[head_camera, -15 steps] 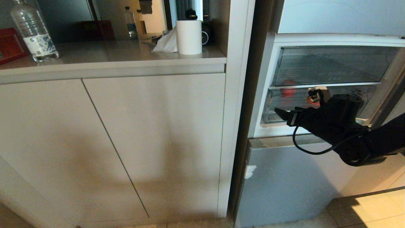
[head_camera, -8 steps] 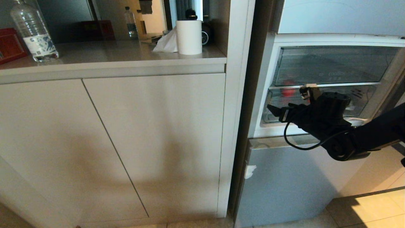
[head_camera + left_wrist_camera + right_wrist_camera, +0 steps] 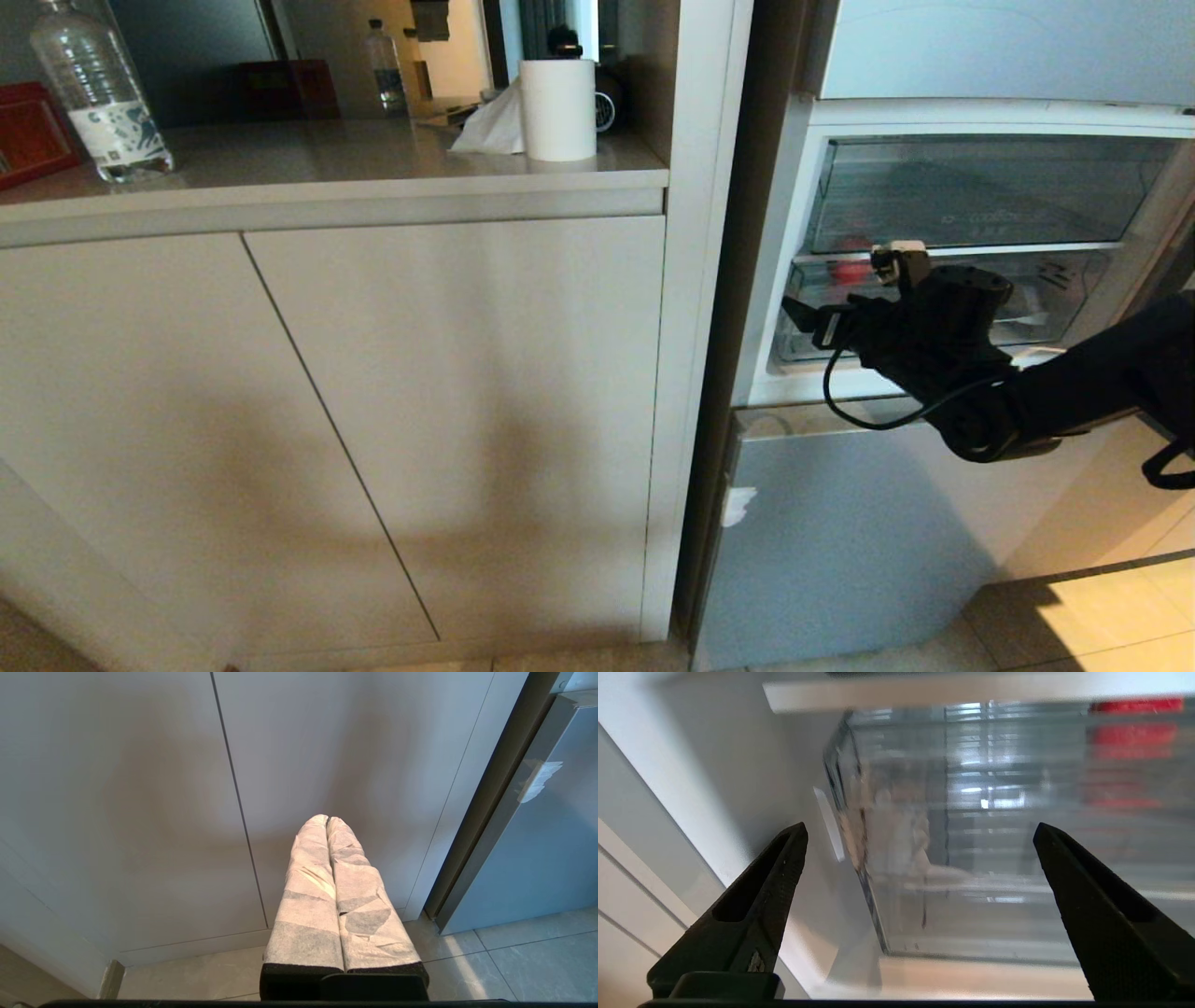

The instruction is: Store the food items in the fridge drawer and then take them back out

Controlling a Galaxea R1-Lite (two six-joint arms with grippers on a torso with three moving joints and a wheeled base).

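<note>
The right pincer [image 3: 920, 830] is spread wide and empty, right in front of the clear fridge drawer [image 3: 1055, 280]. The red pepper [image 3: 851, 271] sits inside, beyond its tips.

The red pepper [image 3: 851, 271] is showing only as a dim red patch behind the clear front of the fridge drawer [image 3: 1055, 289], its shape too blurred to make out. In the right wrist view it is smearing into red bands [image 3: 1134, 742], partly cut off by the frame's edge. The right arm [image 3: 1102, 383] is covering the drawer's middle and running out of the head view. The bottle [image 3: 93, 89] on the counter [image 3: 327, 149] is losing its cap to the picture's edge.
</note>
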